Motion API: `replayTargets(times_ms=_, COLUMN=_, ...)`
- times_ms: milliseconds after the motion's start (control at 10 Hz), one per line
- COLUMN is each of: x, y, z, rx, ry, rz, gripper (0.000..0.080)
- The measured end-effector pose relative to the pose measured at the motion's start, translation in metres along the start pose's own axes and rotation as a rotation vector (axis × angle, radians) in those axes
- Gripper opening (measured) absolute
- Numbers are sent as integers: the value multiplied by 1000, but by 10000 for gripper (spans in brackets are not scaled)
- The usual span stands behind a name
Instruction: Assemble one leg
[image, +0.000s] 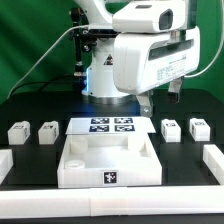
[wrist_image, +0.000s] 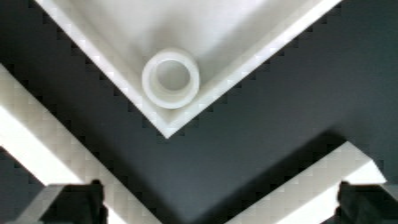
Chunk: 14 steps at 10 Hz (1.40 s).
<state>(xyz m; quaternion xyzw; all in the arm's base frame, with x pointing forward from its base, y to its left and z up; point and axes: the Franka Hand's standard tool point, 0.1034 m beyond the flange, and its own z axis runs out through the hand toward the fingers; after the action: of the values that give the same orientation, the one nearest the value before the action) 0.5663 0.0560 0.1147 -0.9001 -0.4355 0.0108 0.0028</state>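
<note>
Several small white legs stand on the black table: two at the exterior view's left (image: 18, 131) (image: 48, 130) and two at its right (image: 170, 128) (image: 199, 128). The large white tray (image: 75, 172) with a raised rim sits at the front middle. My gripper (image: 160, 100) hangs high near the tray's front right corner, touching nothing. In the wrist view the gripper (wrist_image: 214, 205) is open and empty, one dark fingertip (wrist_image: 63, 205) at each side. Beyond them lies a white corner with a round socket (wrist_image: 171, 78).
The marker board (image: 110, 125) lies flat just behind the tray. White bar-shaped parts lie at the table's edges, on the exterior view's far left (image: 4, 160) and far right (image: 214, 158). The arm's base and cables stand at the back.
</note>
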Motion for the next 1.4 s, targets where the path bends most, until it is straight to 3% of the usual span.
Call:
replayTargets(times_ms=800, x=-1, y=-3, z=0, rx=-6, ry=6, rz=-32, gripper=650)
replayTargets(times_ms=1100, x=-26, y=-36, z=4, rx=-18, ry=10, rz=-334, gripper=650)
replayTargets(times_ms=1400, x=-39, y=-33, z=9, rx=-18, ry=1, rz=-646, gripper=650)
